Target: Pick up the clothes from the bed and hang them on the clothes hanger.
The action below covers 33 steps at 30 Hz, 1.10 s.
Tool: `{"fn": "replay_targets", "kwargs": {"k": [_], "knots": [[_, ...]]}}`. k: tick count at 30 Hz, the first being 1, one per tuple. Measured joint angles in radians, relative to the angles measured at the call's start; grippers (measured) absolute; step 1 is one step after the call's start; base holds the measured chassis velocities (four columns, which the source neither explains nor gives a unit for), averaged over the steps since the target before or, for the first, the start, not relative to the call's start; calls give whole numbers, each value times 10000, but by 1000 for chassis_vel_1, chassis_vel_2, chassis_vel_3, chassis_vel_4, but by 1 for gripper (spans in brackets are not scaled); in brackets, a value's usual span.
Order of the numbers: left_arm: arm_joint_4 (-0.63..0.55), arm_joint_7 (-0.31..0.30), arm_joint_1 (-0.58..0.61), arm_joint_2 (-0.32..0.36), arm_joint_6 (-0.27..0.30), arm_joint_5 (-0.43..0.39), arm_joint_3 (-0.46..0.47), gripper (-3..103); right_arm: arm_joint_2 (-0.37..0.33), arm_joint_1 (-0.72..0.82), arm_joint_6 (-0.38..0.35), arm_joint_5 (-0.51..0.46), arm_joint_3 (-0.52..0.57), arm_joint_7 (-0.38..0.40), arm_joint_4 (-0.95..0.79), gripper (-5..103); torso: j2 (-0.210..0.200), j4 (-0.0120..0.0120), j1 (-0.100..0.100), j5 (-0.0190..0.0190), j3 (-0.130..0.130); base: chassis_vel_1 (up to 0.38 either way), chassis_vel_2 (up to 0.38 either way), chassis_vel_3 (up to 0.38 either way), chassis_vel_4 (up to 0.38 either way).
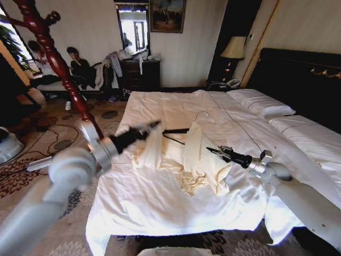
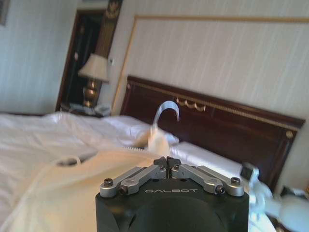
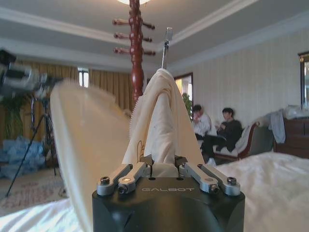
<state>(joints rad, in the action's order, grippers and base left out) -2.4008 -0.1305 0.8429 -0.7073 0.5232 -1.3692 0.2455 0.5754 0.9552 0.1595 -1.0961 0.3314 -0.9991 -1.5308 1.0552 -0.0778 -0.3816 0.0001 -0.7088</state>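
Cream-coloured clothes (image 1: 186,160) are lying bunched on the white duvet of the bed (image 1: 160,202), partly draped over the black clothes hanger (image 1: 176,130), whose silver hook is rising above the cloth. The left hand (image 1: 155,125) is pressing its fingers together on the garment's edge. The right hand (image 1: 211,150) is pinching a fold of the same garment.

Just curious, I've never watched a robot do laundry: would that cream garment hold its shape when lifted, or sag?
Probably sag: the cream garment lies crumpled in soft folds on the bed. It drapes limply from the right gripper, so it seems light and floppy.
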Motion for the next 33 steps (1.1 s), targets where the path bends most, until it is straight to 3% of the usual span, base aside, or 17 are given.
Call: {"fn": "replay_targets", "kwargs": {"k": [9, 17, 28, 33], "knots": [[242, -319, 563, -12, 25, 740, -533, 0, -209, 108, 6, -1437, 630, -182, -731, 19, 0, -1, -1, -3, 0, 0, 0, 0, 0], [849, -518, 567, -49, 38, 886, -138, 0, -316, 407, 38, -981, 857, -279, -787, 19, 0, -2, -1, -1, 0, 0, 0, 0, 0], [3423, -828, -343, 72, -435, 898, 544, 0, -252, 542, 88, -906, 953, -254, -909, 19, 0, -1, -3, -2, -2, 0, 0, 0, 0], [4943, -1011, -1833, 142, -622, 431, 304, 0, -267, 590, 92, -960, 970, -667, -937, 19, 0, -1, -3, -6, -2, 0, 0, 0, 0]]}}
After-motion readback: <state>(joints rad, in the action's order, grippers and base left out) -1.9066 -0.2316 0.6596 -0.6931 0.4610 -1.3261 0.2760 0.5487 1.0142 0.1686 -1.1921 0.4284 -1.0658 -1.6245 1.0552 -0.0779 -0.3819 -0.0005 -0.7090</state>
